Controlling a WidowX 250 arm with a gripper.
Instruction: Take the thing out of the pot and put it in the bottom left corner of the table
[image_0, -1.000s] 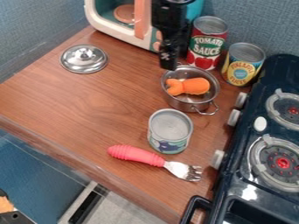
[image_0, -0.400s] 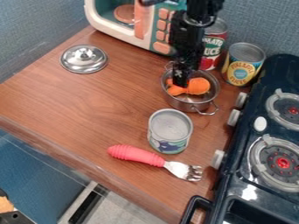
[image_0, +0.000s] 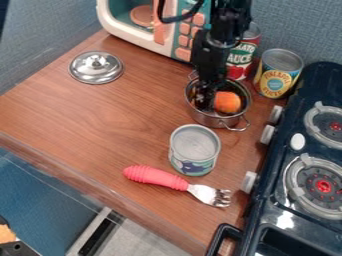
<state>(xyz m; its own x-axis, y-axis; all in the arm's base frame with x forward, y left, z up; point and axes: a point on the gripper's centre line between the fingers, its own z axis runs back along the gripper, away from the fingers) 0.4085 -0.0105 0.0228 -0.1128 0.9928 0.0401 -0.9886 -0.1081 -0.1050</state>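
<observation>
Orange rounded toy (image_0: 228, 102) sits inside the small shiny metal pot (image_0: 215, 120) on the brown wooden bench (image_0: 107, 117). The black two-finger tool (image_0: 204, 104) is down in the pot beside it; whether it is apart or clamped, I cannot tell. The toy is probably light and fairly firm, and its smooth round end could slip, so a hold across the middle seems safest. Printed labels wrap the red tin can (image_0: 245, 54) and yellow-and-blue tin can (image_0: 277, 75).
</observation>
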